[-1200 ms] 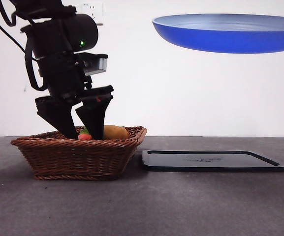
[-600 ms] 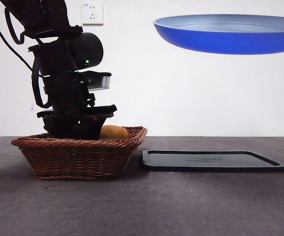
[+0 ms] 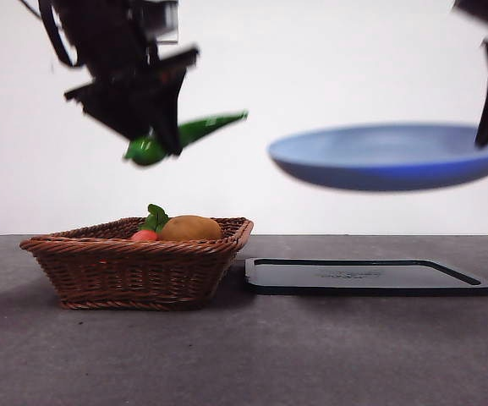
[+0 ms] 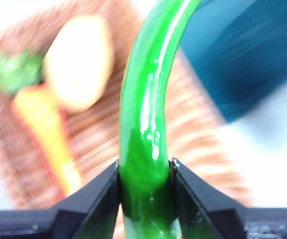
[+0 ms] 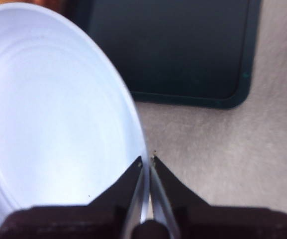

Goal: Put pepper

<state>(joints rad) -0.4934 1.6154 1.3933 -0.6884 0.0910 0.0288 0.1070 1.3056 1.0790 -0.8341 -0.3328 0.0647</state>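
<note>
- Our left gripper [image 4: 145, 167] has its two black jaws closed snugly on the pepper [image 4: 145, 124], one on each side of the thick end, with only the pepper's width between them.
- In the front view that gripper [image 3: 155, 135] hangs high above the wicker basket [image 3: 134, 266], well clear of its rim, and the pepper [image 3: 189, 134] sticks out of it to the right, its tapered tip rising toward the blue plate [image 3: 392, 156].
- Our right gripper [image 5: 146, 162] has its jaws nearly together, pinching the plate's [image 5: 58, 114] thin rim between them.
- The plate is held in the air at the right, above the dark tray [image 3: 366, 277] on the table [image 3: 244, 355].
- In the basket we see a yellow-orange piece of produce [image 3: 191, 227] and a small red item with green leaves [image 3: 147, 228] beside it.
</note>
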